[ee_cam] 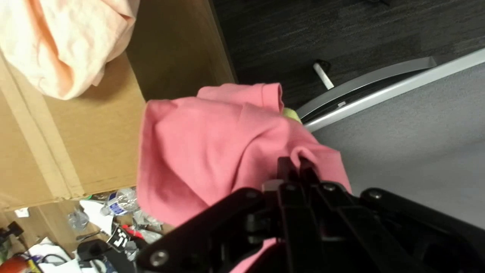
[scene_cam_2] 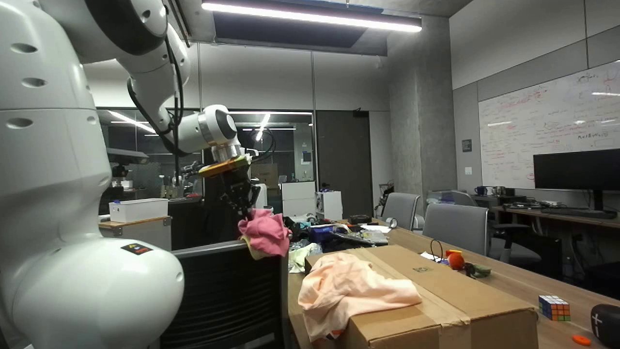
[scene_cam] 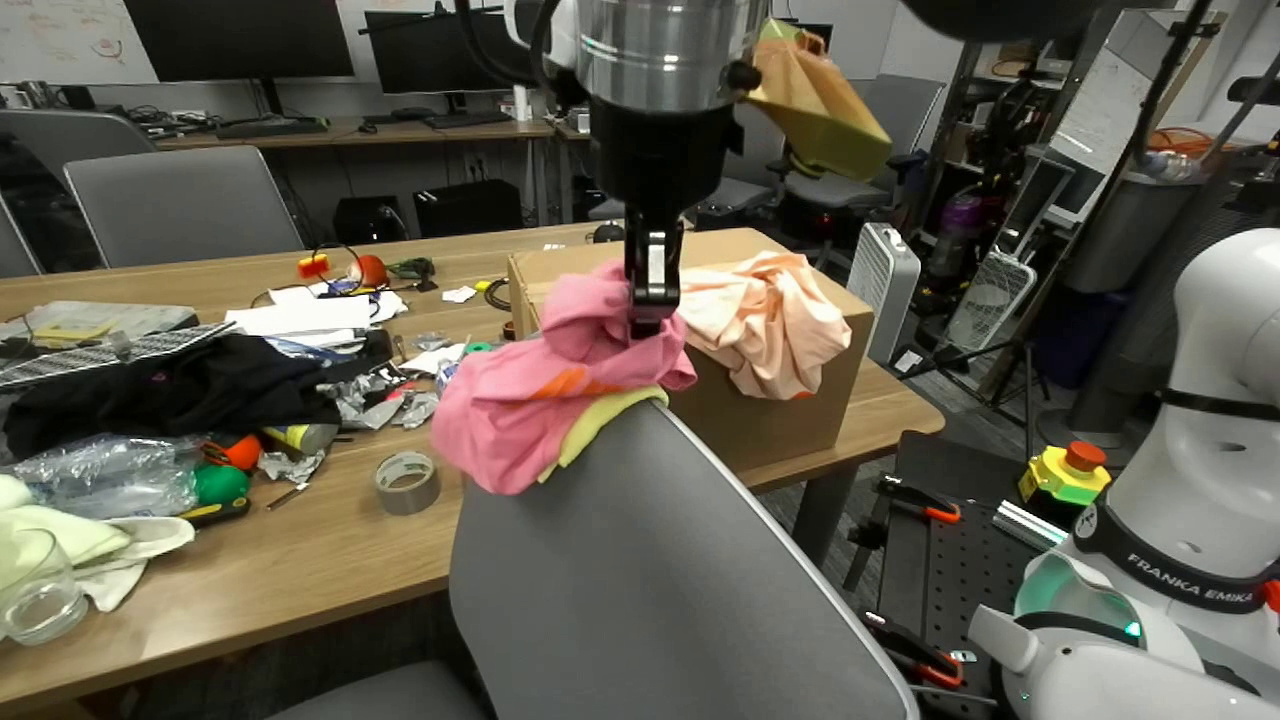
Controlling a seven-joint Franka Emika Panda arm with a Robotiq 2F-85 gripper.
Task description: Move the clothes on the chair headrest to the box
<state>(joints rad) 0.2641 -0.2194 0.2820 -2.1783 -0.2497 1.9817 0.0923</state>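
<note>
A pink cloth (scene_cam: 530, 410) hangs at the top of the grey chair back (scene_cam: 650, 570), and a yellow cloth (scene_cam: 605, 425) shows beneath it. The pink cloth shows too in an exterior view (scene_cam_2: 266, 232) and in the wrist view (ee_cam: 212, 140). My gripper (ee_cam: 298, 168) points down and is shut on a fold of the pink cloth; the fingertips (scene_cam: 652, 320) are partly sunk in it. The closed cardboard box (scene_cam: 780, 430) stands on the table beside the chair. A peach cloth (scene_cam_2: 348, 291) lies on its top and hangs over the edge.
The wooden table (scene_cam: 340, 560) bears a tape roll (scene_cam: 407, 482), a black cloth (scene_cam: 180, 395), a plastic bottle (scene_cam: 120, 480) and other clutter. A Rubik's cube (scene_cam_2: 554, 308) lies beside the box. The robot base (scene_cam: 1180, 500) stands near the chair.
</note>
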